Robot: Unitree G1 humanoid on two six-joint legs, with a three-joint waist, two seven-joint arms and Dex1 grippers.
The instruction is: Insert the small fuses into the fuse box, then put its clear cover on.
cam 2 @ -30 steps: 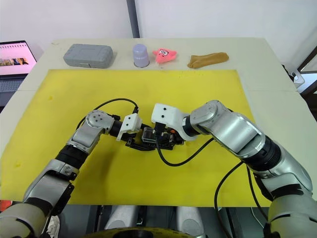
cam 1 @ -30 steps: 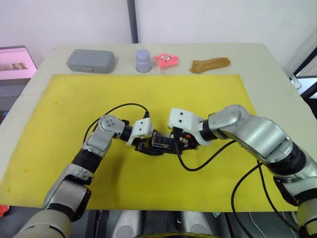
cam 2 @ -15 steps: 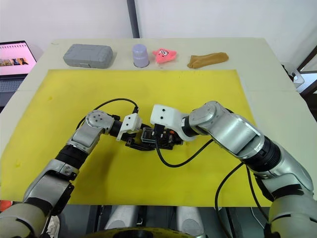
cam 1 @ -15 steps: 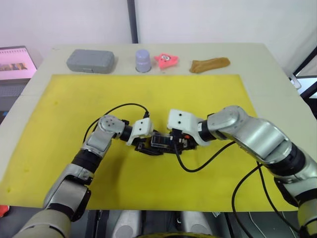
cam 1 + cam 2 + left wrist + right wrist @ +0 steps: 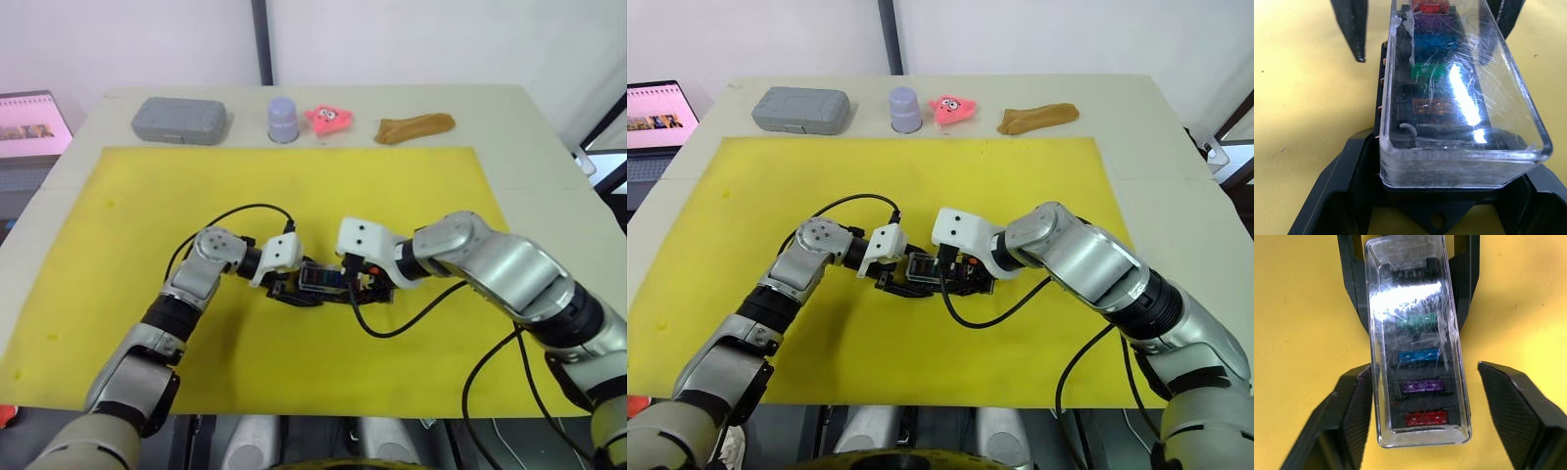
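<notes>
The fuse box (image 5: 320, 281) lies mid-mat on the yellow surface (image 5: 411, 186), clear cover (image 5: 1418, 340) on, long axis running between the grippers. Left gripper (image 5: 1444, 210) clasps one end; right gripper (image 5: 1425, 431) straddles the other, fingers (image 5: 1518, 406) spread.

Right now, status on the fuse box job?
Clear cover on fuse box, fuses inside. Left gripper shut on box. Right gripper open. No obstruction.
</notes>
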